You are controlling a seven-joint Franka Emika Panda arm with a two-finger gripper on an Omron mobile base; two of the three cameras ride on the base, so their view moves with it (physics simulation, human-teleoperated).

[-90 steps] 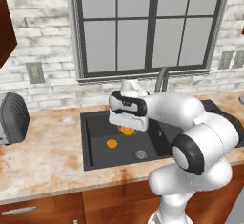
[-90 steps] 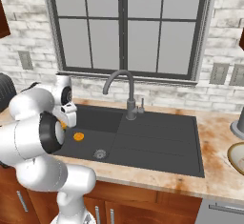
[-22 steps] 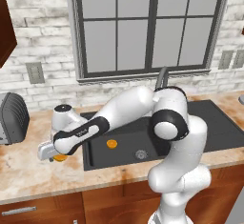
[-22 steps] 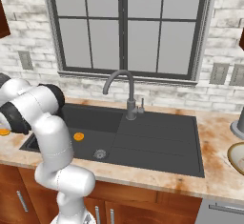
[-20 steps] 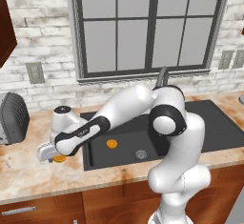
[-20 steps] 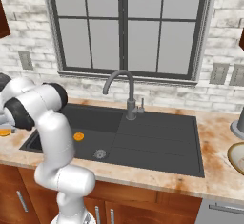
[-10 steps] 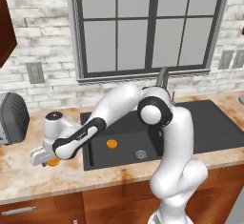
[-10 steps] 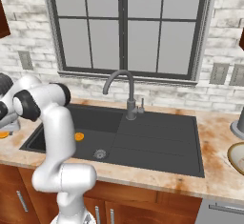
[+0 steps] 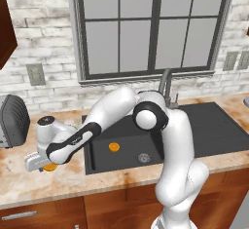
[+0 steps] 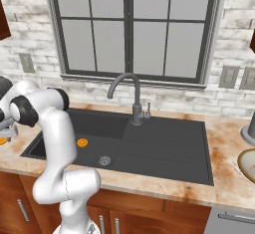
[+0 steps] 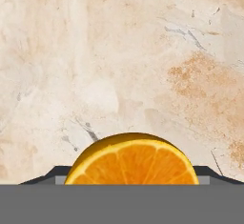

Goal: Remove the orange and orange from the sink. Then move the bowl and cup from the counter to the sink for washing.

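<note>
My gripper (image 9: 43, 163) is low over the beige counter (image 9: 68, 177) left of the sink (image 9: 194, 125), shut on one orange (image 9: 49, 166). In the hand view this orange (image 11: 132, 160) shows its cut face between the two dark fingertips (image 11: 53, 172), just above the stone. The same orange (image 10: 2, 141) peeks out at the left edge of the right base view, under the hand (image 10: 7, 130). The other orange (image 9: 114, 147) lies on the sink floor (image 10: 82, 142) near the round drain (image 10: 104, 161). The bowl (image 10: 247, 165) sits on the counter at the far right. The cup is out of view.
A dark toaster (image 9: 11, 121) stands at the back left, close to the hand. The curved faucet (image 10: 124, 85) rises behind the sink. A grey vessel (image 10: 247, 128) stands behind the bowl. My arm stretches across the sink's left half.
The arm has lifted one orange out of the sink, swung it left over the counter and come lower and further left in the last second. The other orange has not moved.
</note>
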